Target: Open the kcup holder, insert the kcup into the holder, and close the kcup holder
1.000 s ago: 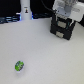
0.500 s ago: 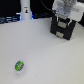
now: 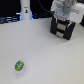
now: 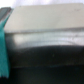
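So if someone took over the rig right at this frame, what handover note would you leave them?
Hand: at the back of the table, on the exterior view's right; open or shut cannot be told, and the wrist view is too blurred to help.
Kcup: alone on the white table, near the front on the exterior view's left, far from the hand.
Done: nothing visible; no tray looks pulled out.
Left: open the holder, fetch and insert the kcup, close it.
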Motion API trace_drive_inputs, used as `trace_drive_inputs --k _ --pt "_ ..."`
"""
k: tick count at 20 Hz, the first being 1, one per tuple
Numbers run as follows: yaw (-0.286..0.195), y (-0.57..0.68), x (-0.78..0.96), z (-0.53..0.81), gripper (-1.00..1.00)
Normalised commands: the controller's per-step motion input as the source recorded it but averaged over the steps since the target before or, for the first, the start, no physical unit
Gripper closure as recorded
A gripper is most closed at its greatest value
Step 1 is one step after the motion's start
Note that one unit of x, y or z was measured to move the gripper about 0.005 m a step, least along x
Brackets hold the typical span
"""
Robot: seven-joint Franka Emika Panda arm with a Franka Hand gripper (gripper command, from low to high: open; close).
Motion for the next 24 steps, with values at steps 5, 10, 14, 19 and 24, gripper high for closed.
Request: trace_drive_inputs --k 5,10,14,19,24 --pt "-0.043 -0.35 0.95 0.19 1.0" --pt "-0.048 -0.38 0.95 0.18 1.0" --pt "-0.047 -0.38 0.93 0.18 1.0" --pt "-0.052 -0.4 0.9 0.12 1.0" --pt "-0.059 -0.42 0.9 0.08 1.0"
